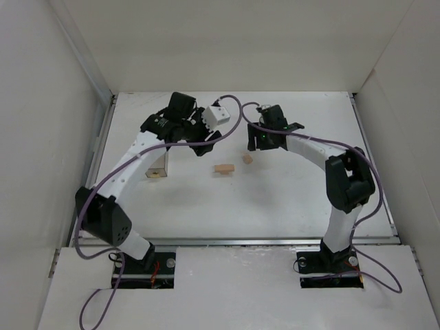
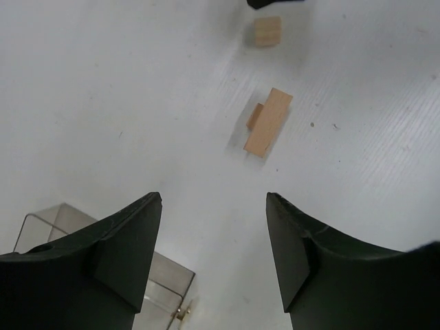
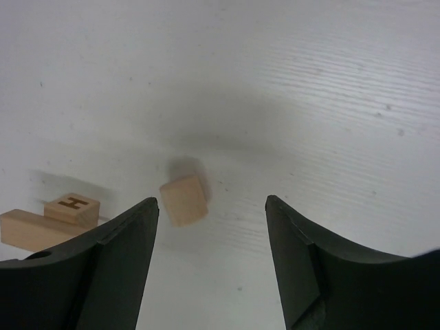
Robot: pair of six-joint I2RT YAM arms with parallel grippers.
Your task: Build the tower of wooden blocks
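Your blocks lie loose near the middle of the table point(image 1: 289, 199), none stacked. There is a bar point(image 1: 223, 169), a small H cube point(image 3: 71, 207) against it, and a plain cube point(image 1: 247, 159) just to the bar's right, not touching it.

The only writing you can read is a dark "H" on the top face of that small cube, and only the right wrist view gives it to you. There the H cube sits against the bar's far long side. The left wrist view shows the same cube poking out from the bar's long side with no letter visible. You cannot tell whether the bar rests partly on it. From above it shows as a small nub at the bar's long side.

Your right claw point(image 3: 212, 254) is spread wide and holds nothing. The plain cube lies on the table beyond its tips, framed between the two fingers and slightly blurred, with one corner turned toward the camera.

Your left claw point(image 2: 213, 240) is also wide open and empty over bare table — the bar lies ahead of it and the plain cube farther on.

A clear box point(image 2: 103, 275) shows by the left finger in the left wrist view. From above it stands under the left arm, well to the left of the bar.
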